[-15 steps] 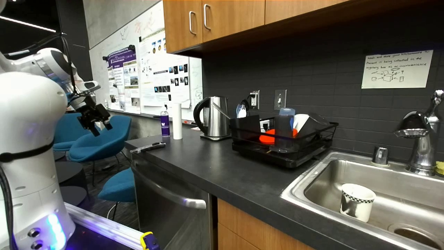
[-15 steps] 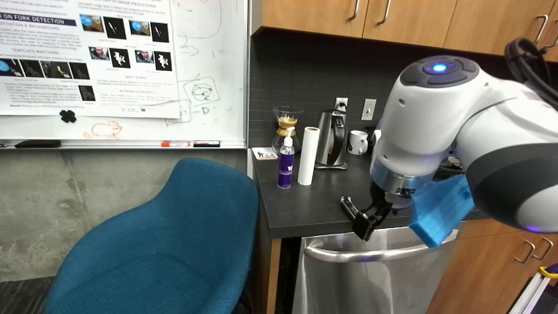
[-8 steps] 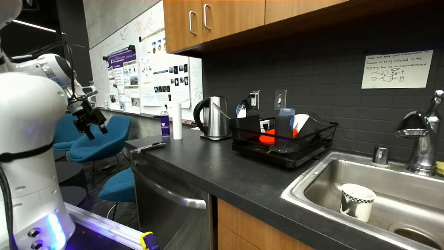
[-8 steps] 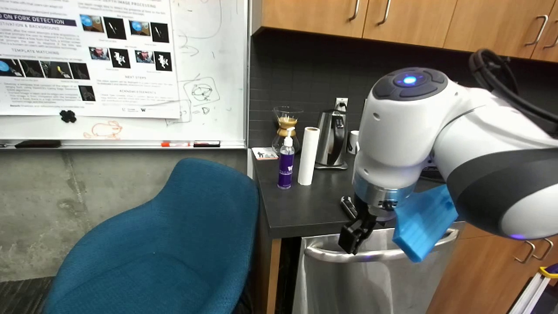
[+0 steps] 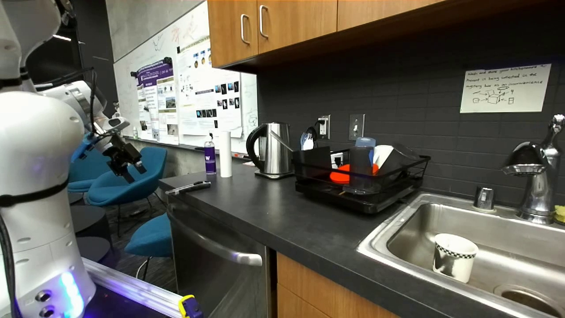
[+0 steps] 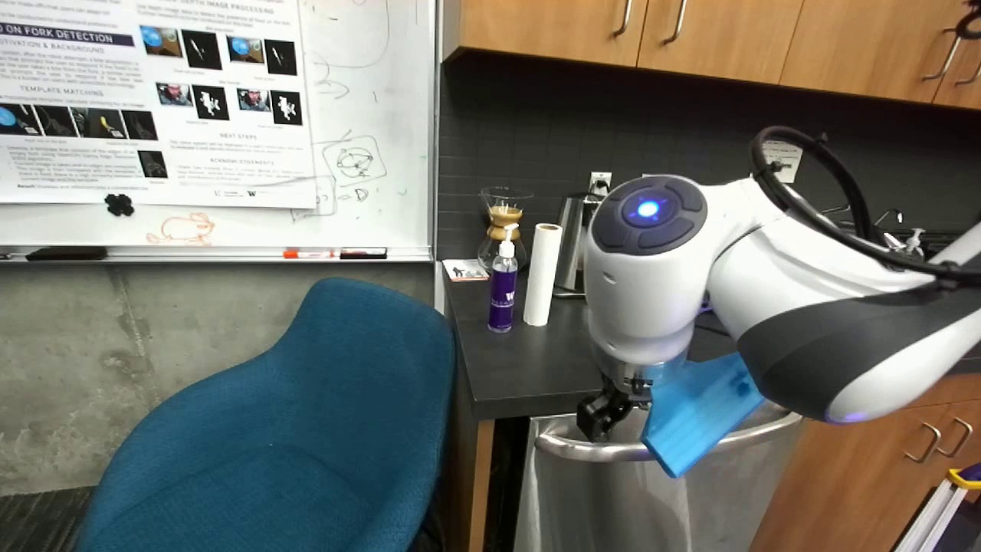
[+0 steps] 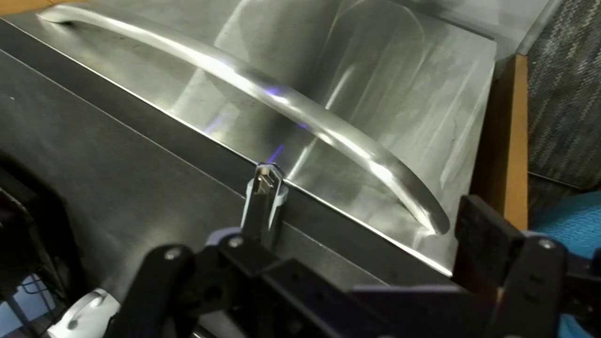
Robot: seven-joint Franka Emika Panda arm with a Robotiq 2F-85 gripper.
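My black gripper [image 5: 135, 173] hangs in the air off the counter's end, fingers pointing down, nothing between them. In the wrist view its fingers [image 7: 488, 230] stand wide apart. A black and silver hand tool [image 7: 265, 202] lies on the dark counter [image 7: 117, 178], near the edge above the dishwasher; its near end is hidden by the gripper. The same tool [image 5: 189, 187] shows in an exterior view. Below the counter's edge curves the steel dishwasher handle [image 7: 281, 101]. In an exterior view the gripper [image 6: 602, 418] appears in front of that handle [image 6: 552, 447], without clear contact.
A purple-labelled spray bottle [image 6: 502, 291], a white roll [image 6: 542, 276] and a steel kettle [image 5: 276, 150] stand on the counter. Farther along are a dish rack [image 5: 362, 176] and a sink [image 5: 397, 221] holding a white mug [image 5: 454, 258]. A blue chair [image 6: 306, 422] stands beside the counter.
In an exterior view, the arm and gripper have moved left and downward, now covering the hand tool and part of the kettle. The jaws stay wide, and the objects on the counter have not moved.
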